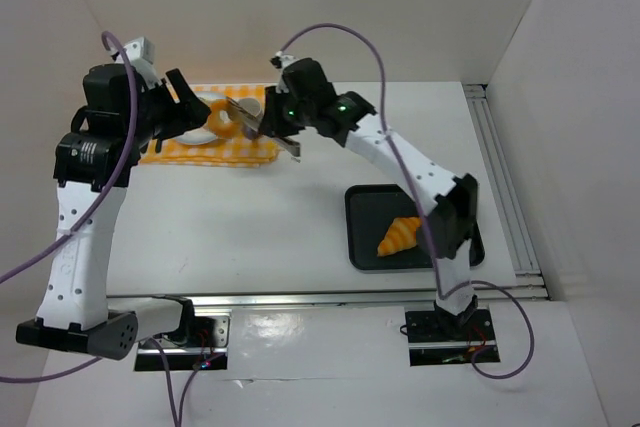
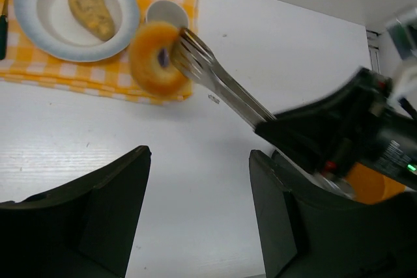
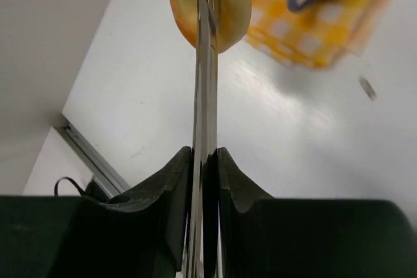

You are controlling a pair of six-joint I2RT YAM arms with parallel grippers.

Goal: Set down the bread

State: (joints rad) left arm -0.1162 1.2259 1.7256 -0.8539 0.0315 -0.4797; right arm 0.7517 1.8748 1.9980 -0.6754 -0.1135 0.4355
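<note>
1. My tongs (image 2: 215, 79) are squeezed almost flat, blade against blade, and their tips pinch the ring of the doughnut (image 2: 153, 56), not the bread. The doughnut hangs tilted in the air above the yellow checked cloth (image 2: 78, 73).
2. My right gripper (image 3: 205, 157) clamps the tongs' handles tight between its fingers. My left gripper (image 2: 199, 157) hovers over the checked cloth with its jaws spread wide and nothing between them.
3. The bread (image 2: 91, 4) lies lengthwise on the white paper plate (image 2: 49, 30), which sits on the cloth well away from my tongs' tips.
4. As I read it, the bread's part looks done, since the roll rests whole on the plate and no tool touches it. What is left appears to concern the doughnut, which has yet to be set down.
5. Beside the plate stands a small white cup (image 2: 167, 12). Well apart, nearer my right base, a croissant (image 1: 400, 235) lies on a black tray (image 1: 362, 247).
6. The table (image 2: 130, 128) is smooth, white and faintly glossy. Plain pale panels close in the back and both sides.
</note>
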